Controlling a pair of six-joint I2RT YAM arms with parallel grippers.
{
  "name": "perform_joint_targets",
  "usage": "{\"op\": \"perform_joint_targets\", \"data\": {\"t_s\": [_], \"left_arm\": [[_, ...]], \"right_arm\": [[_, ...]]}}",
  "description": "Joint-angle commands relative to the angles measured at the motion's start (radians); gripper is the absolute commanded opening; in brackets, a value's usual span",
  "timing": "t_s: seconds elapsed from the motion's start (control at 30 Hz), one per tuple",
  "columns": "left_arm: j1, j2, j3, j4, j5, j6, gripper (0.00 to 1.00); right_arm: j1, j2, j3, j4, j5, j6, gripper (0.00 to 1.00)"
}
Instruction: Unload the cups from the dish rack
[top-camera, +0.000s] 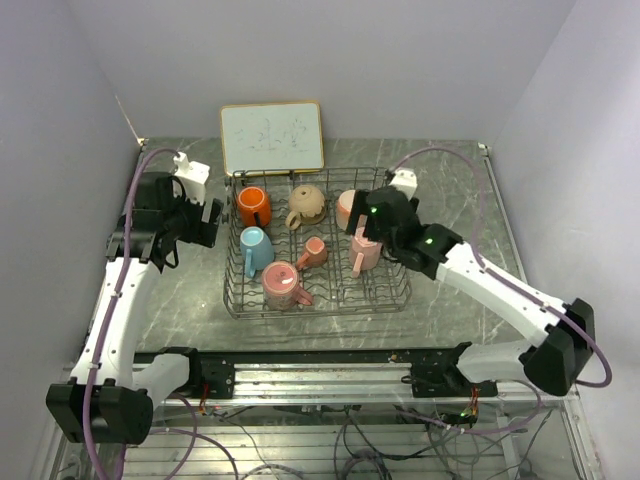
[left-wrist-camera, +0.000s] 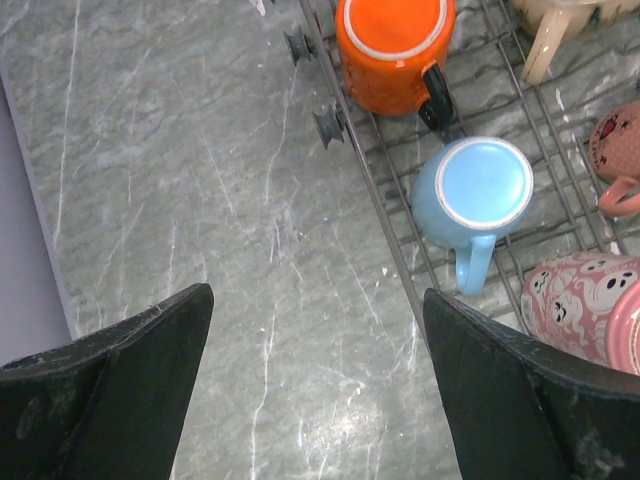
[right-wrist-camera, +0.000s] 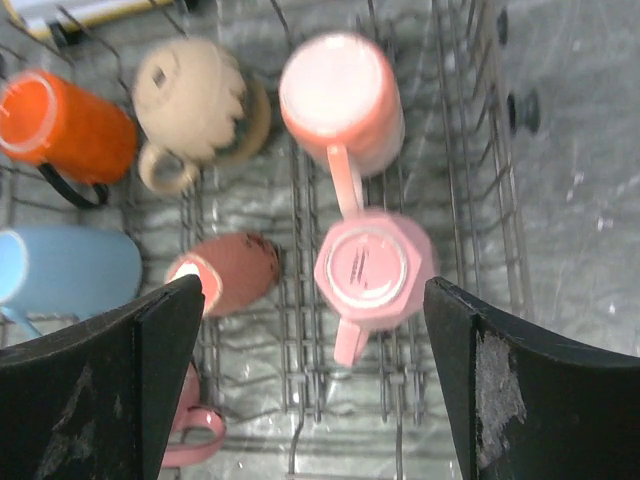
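Note:
The dark wire dish rack (top-camera: 318, 312) holds seven cups: orange (top-camera: 253, 206), tan (top-camera: 307, 205), salmon (top-camera: 347, 208), light blue (top-camera: 255, 248), a small upturned one, pink (top-camera: 365, 255) and patterned pink (top-camera: 283, 285). My right gripper (right-wrist-camera: 312, 330) is open and empty above the rack's right side. The upturned pink cup (right-wrist-camera: 372, 270) lies between its fingers, lower down. My left gripper (left-wrist-camera: 318, 330) is open and empty over the bare table, just left of the rack's rim (left-wrist-camera: 395, 260). The light blue cup (left-wrist-camera: 472, 190) and orange cup (left-wrist-camera: 392, 50) sit just inside.
A wood-framed whiteboard (top-camera: 272, 138) stands behind the rack. Grey walls close in the left, back and right. The marble table (top-camera: 180, 300) shows on both sides of the rack.

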Motion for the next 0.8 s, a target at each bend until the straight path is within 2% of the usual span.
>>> {"op": "perform_joint_targets", "data": {"t_s": [0.0,0.17,0.47,0.77], "left_arm": [[-0.001,-0.019,0.008,-0.053,0.024,0.024,0.97],[-0.001,-0.051,-0.028,-0.040,0.024,0.042,0.97],[-0.002,-0.022,0.031,-0.073,0.049,0.020,0.97],[-0.001,0.004,0.058,-0.061,0.052,0.006,0.97]], "right_arm": [[0.108,0.058,0.002,-0.157,0.179,0.161,0.91],[0.151,0.157,-0.034,-0.174,0.193,0.270,0.87],[0.171,0.278,-0.066,-0.169,0.306,0.389,0.77],[0.188,0.346,-0.145,-0.033,0.353,0.370,0.69]]}}
